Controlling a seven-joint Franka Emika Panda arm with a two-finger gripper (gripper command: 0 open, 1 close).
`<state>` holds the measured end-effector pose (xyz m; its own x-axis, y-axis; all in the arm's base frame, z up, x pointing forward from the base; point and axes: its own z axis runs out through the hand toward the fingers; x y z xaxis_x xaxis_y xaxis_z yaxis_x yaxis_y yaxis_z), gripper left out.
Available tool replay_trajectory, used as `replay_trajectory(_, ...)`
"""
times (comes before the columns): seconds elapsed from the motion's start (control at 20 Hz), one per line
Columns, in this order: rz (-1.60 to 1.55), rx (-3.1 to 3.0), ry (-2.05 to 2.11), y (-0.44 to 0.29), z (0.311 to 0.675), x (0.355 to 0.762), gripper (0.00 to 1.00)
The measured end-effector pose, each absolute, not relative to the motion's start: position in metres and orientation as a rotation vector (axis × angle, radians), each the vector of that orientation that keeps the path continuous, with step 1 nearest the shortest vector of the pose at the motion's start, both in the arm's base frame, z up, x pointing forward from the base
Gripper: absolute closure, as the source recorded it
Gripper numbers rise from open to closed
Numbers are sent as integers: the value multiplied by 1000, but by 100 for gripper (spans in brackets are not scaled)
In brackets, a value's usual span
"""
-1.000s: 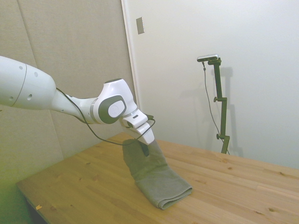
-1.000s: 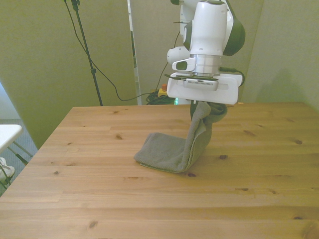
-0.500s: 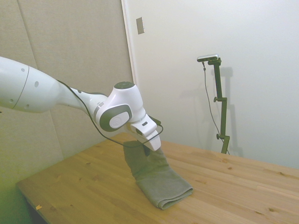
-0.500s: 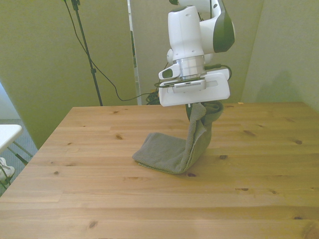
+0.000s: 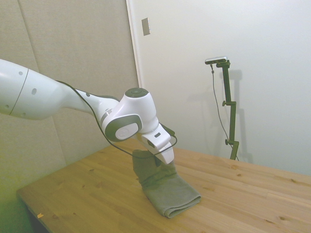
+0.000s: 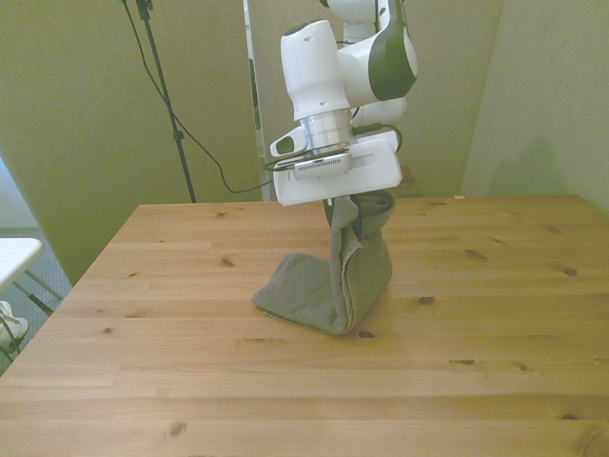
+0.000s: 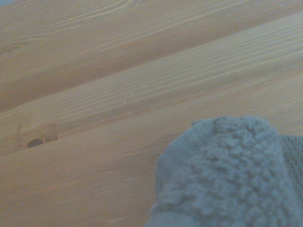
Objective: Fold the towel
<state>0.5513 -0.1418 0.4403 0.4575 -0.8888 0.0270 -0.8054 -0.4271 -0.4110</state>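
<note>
The grey-olive towel (image 6: 309, 290) lies in thick layers on the wooden table (image 6: 190, 371). One end of it stands up in a bunched column on the front view's right side. My gripper (image 6: 346, 209) is shut on the top of that raised end, right above the flat part. In the side view the towel (image 5: 171, 192) rises to the gripper (image 5: 157, 163) from its left end. The wrist view shows a blurred terry fold of the towel (image 7: 227, 175) over bare table (image 7: 94, 94) planks.
A door and plain walls stand behind the table. A black cable (image 6: 205, 148) hangs down behind the table's far edge on the front view's left. A white object (image 6: 14, 257) pokes in at the front view's left border.
The gripper has carried the towel's raised end toward the front view's left and a little lower. The raised part now stands steeper and closer over the flat layers.
</note>
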Motion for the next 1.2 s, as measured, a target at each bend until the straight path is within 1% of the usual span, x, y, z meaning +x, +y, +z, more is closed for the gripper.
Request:
replay_trajectory(0.4, -354, -2286, 1449, -193, 425, 533, 0)
replay_trajectory(0.75, -339, -2271, 1460, -205, 412, 530, 0)
replay_trajectory(1.05, -342, -2266, 1467, -209, 412, 528, 0)
replay_trajectory(1.2, -356, -2261, 1464, -212, 423, 523, 0)
